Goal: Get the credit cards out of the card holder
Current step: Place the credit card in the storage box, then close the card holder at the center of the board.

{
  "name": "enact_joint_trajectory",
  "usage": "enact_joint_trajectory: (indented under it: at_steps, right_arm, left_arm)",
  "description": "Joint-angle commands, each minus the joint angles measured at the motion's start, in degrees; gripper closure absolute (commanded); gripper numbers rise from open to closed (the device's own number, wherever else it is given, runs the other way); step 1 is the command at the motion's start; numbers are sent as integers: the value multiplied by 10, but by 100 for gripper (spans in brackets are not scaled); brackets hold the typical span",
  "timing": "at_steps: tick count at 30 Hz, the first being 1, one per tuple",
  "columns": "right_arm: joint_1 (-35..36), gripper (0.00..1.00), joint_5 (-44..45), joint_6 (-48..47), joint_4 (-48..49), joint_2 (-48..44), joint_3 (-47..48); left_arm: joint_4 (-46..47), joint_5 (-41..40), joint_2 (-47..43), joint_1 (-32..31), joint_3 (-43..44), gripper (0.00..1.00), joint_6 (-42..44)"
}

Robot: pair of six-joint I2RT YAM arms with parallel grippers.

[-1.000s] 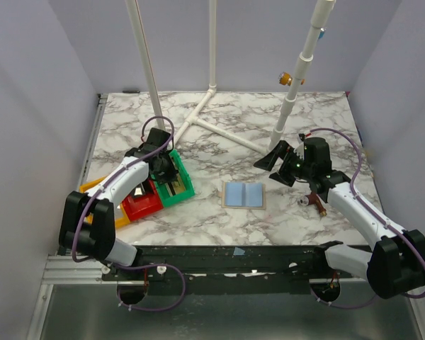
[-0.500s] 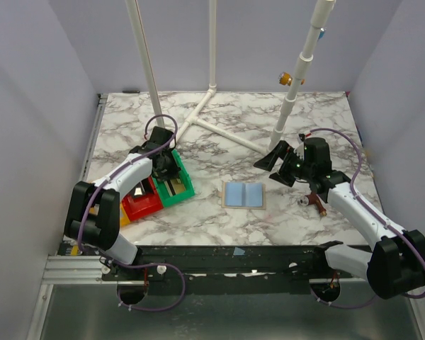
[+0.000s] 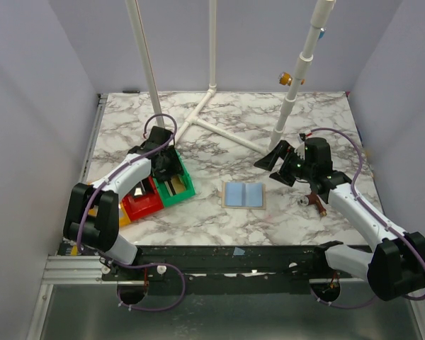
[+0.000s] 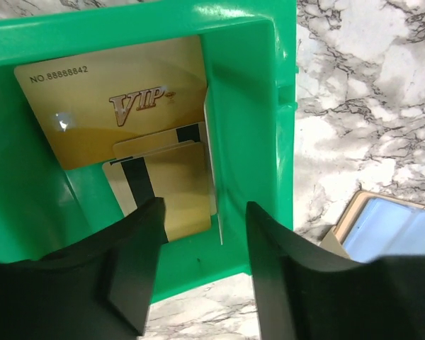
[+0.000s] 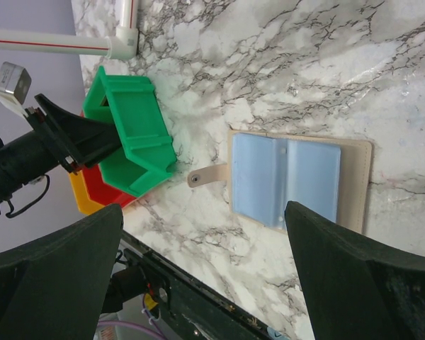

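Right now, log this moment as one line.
left gripper: open above green bin, empty | cards: in green bin | card holder: open flat on table | right gripper: open, empty, clear of card holder

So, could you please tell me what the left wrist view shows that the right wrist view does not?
Only the left wrist view shows the gold cards inside the green bin, beyond the open left tool. Only the right wrist view shows the whole open card holder, its strap and the white pipe. Both show the green bin, the card holder and the table.
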Motion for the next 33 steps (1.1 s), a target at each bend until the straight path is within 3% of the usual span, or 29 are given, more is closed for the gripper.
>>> enact_joint_trajectory:
  at_steps: [1,13,33]
  right_arm:
    - [-3,0,13,-10,-11,-10,-9]
    - [-3,0,8,-11,-9,-8,-10]
    - [-3,0,26,-15,-14,-2,-22]
  left_arm:
    - [-8,-8,-37,3,3,41,7]
    - [-44,-34,-101,3,-4,2,13]
    - [-69,-20,-184,-27,0,2,29]
